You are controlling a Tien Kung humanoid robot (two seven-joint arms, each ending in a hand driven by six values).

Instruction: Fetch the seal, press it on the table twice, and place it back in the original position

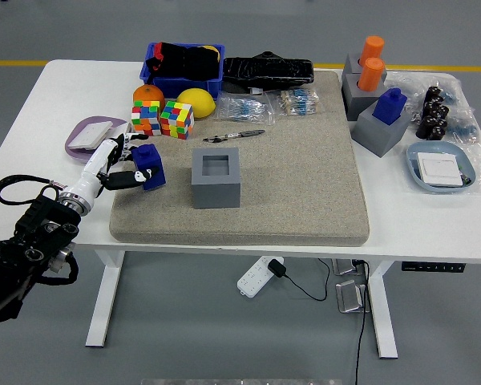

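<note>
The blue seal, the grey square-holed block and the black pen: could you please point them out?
blue seal (150, 169), head view, its front face.
grey square-holed block (216, 191), head view, its front wall.
black pen (235, 135), head view, mid-barrel.
</note>
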